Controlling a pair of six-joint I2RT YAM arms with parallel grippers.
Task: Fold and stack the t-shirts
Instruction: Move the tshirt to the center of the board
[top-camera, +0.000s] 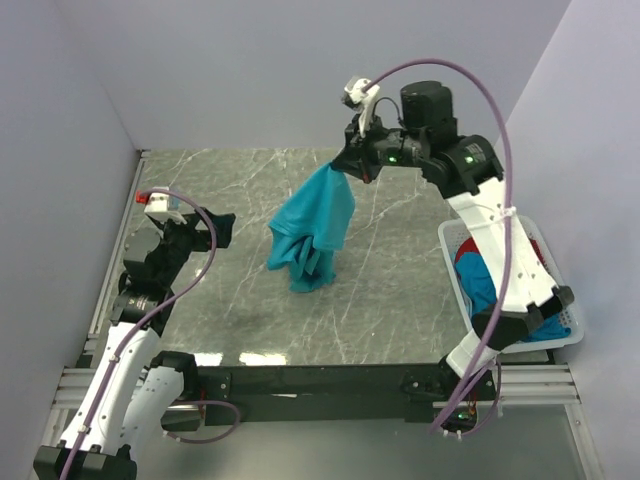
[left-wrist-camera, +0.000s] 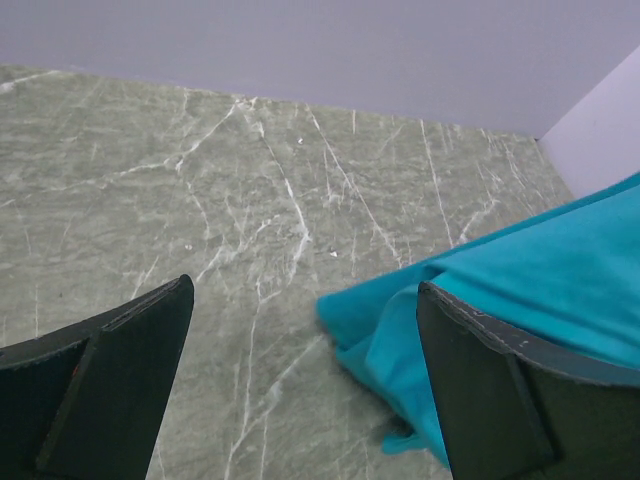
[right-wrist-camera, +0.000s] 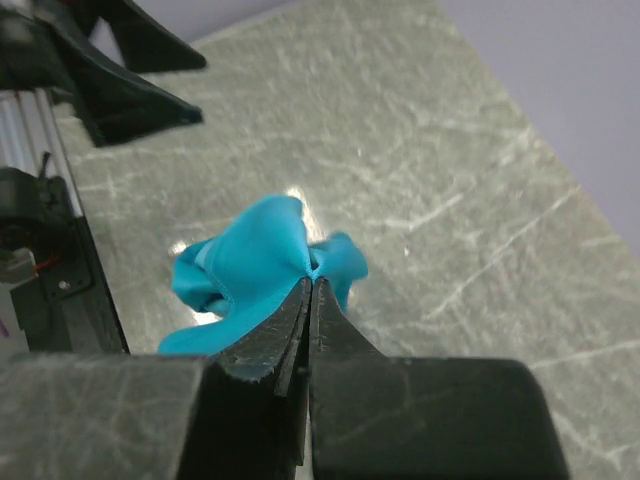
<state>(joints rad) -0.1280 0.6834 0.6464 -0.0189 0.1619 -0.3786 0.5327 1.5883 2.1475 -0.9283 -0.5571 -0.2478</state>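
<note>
A teal t-shirt hangs bunched from my right gripper, which is shut on its top edge high above the table's middle; the lower folds rest on the marble. From the right wrist the teal t-shirt droops below the pinched right gripper. My left gripper stands open at the left, just left of the cloth. In the left wrist view the left gripper has wide jaws over bare marble, and the teal t-shirt lies at the right fingertip. Blue and red t-shirts lie in the basket.
A white slatted basket sits at the table's right edge under the right arm. Grey walls close the back and both sides. The marble tabletop shows around the hanging shirt.
</note>
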